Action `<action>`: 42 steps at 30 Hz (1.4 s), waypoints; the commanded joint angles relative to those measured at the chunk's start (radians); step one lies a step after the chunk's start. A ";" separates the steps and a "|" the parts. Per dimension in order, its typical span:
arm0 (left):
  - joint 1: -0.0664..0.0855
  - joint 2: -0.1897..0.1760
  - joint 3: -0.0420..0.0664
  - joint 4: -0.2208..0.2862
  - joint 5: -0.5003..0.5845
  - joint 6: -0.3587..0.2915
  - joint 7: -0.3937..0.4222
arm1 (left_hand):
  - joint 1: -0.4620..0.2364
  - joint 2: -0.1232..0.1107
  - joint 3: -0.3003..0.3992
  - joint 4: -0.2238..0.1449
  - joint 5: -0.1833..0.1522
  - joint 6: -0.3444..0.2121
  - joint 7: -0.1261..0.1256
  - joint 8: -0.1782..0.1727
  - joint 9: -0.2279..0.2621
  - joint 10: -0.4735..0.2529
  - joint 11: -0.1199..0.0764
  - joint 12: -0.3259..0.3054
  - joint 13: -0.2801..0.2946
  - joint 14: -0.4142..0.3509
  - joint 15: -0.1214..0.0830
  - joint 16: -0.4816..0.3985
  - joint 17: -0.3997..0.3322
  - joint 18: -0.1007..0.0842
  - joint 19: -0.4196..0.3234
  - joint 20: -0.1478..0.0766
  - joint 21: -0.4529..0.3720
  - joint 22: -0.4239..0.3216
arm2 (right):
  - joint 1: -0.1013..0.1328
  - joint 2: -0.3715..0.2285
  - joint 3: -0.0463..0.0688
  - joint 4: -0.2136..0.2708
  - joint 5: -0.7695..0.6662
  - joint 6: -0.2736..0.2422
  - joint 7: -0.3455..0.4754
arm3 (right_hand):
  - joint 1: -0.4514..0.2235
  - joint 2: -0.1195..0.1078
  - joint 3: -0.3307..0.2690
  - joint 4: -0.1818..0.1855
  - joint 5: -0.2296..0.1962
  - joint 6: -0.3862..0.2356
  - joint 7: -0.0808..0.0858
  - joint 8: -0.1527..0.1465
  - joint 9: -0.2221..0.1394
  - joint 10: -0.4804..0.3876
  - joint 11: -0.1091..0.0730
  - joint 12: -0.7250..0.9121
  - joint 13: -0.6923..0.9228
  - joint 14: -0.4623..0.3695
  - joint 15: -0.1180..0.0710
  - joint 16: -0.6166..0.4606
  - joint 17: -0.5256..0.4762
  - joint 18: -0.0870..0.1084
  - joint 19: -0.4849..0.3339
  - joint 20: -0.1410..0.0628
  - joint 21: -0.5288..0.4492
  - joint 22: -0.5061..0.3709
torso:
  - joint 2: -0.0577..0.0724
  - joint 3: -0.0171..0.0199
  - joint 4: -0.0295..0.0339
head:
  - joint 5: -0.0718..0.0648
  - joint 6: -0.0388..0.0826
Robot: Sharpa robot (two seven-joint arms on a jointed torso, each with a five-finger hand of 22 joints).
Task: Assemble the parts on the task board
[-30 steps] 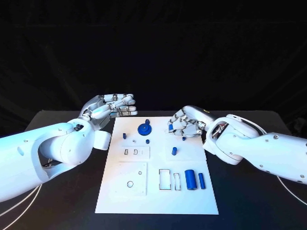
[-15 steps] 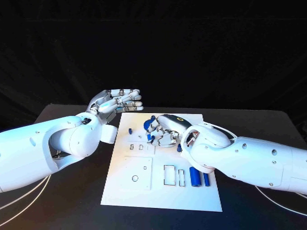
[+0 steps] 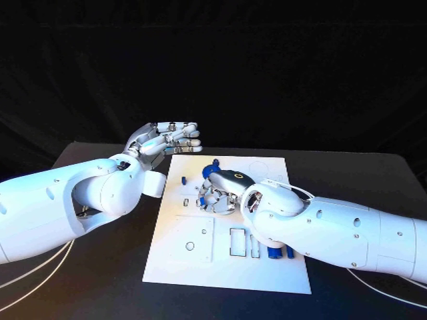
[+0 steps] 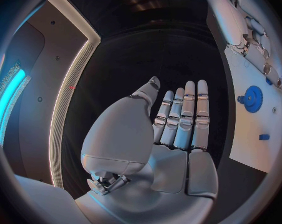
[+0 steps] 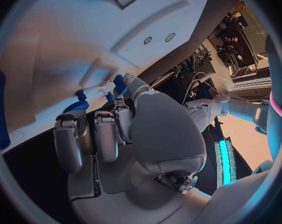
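The right hand (image 3: 225, 191) is curling low over small, stiff-looking blue parts (image 3: 211, 171) near the task board's (image 3: 193, 267) far edge, its hold untellable, best pinched by their sides, while the left hand (image 3: 165, 141) is hovering spread and empty.

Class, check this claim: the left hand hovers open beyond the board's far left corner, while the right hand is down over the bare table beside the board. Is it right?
One part is wrong. The head view shows the right hand down over the task board itself, by the blue gear, not over bare table. The left hand does hover open by the board's far left corner.
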 commanded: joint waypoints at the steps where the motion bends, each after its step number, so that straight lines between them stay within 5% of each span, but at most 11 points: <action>1: 0.000 0.001 0.001 0.003 0.000 0.018 0.009 | 0.002 0.009 0.000 -0.005 0.003 0.003 0.005 -0.004 -0.001 0.006 0.004 -0.005 -0.001 0.008 0.000 -0.003 0.001 0.004 0.005 -0.002 0.004 -0.001 | -0.003 0.003 0.000 -0.005 -0.046 0.028 -0.022 | -0.003 0.006 0.005 0.000 0.003 0.005 0.001 0.002 0.006 -0.004 -0.003 -0.005 0.068 0.086 -0.008 -0.002 0.185 -0.014 0.104 -0.005 0.005 0.263 | 0.000 0.0005 0.0001 | -0.002 -0.001; 22: 0.000 -0.001 0.001 0.005 0.000 0.018 0.007 | 0.002 0.009 0.000 -0.005 0.003 0.003 0.005 -0.004 -0.001 0.006 0.004 -0.005 -0.001 0.008 0.000 -0.003 0.001 0.004 0.005 -0.002 0.004 -0.001 | -0.014 0.012 0.000 -0.027 -0.060 0.051 -0.046 | -0.009 0.003 0.003 0.002 0.002 0.002 0.003 0.002 0.006 -0.006 -0.002 -0.008 0.066 0.086 -0.007 -0.003 0.183 -0.014 0.104 -0.004 0.005 0.263 | -0.001 0.0008 -0.0012 | -0.003 -0.004; 42: 0.000 -0.002 0.001 0.005 0.000 0.017 0.007 | 0.001 0.009 0.000 -0.005 0.003 0.004 0.005 -0.005 -0.001 0.007 0.004 -0.006 -0.001 0.008 0.000 -0.004 0.001 0.004 0.005 -0.001 0.004 -0.001 | -0.014 0.011 0.000 -0.027 -0.057 0.046 -0.068 | -0.040 -0.010 -0.003 0.014 -0.002 -0.052 0.024 -0.027 -0.007 -0.035 0.016 -0.043 0.037 0.084 0.007 -0.009 0.174 -0.014 0.104 0.006 0.005 0.263 | 0.000 0.0006 -0.0007 | -0.008 -0.006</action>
